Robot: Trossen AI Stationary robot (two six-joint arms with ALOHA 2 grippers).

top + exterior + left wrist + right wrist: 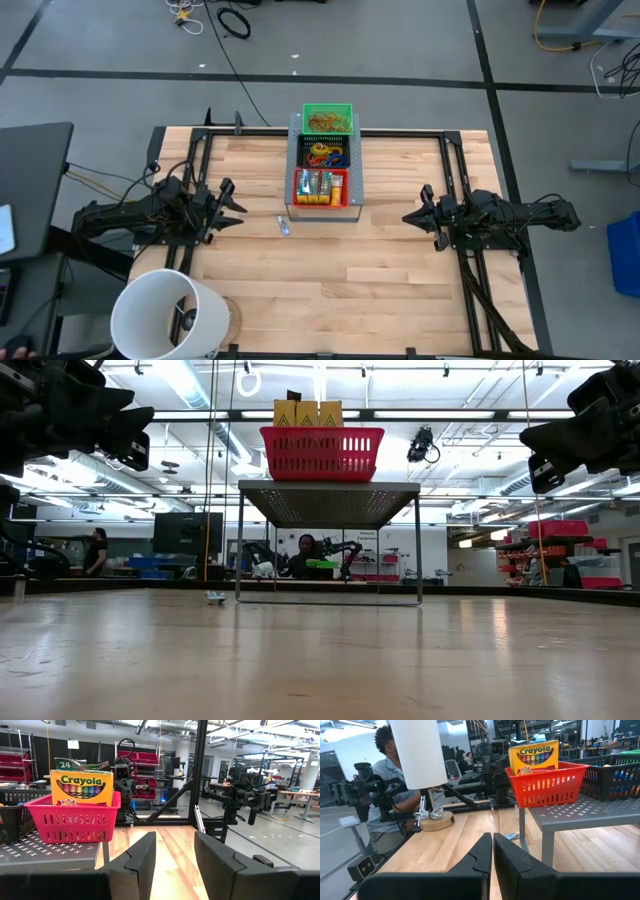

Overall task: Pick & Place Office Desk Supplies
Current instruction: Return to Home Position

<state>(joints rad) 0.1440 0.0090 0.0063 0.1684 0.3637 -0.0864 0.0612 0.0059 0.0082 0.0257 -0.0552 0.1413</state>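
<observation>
High view: crayon packets (320, 186) stand in the red basket (296, 188) on the grey shelf (291, 150) at the table's (340, 290) far-edge centre, between both arms. A small stray item (284, 227) lies off the shelf's near-left corner, nearer the left gripper (236, 205). Low view: the basket sits raised above the tabletop. Left wrist view: the left fingers (142, 855) are spread, empty. Right wrist view: the right gripper (492, 840) is closed on nothing, facing the shelf.

A shelf (291, 160) stood at the middle of the table (350, 290), toward its back edge. On it three baskets (352, 152) sat in a row, front to back; the front basket (296, 188) held crayon boxes (320, 187), the back basket (328, 106) rubber bands (328, 122). A packet (284, 227) lay just left of the shelf's front. A lamp (215, 315) stood at the front-left corner.
</observation>
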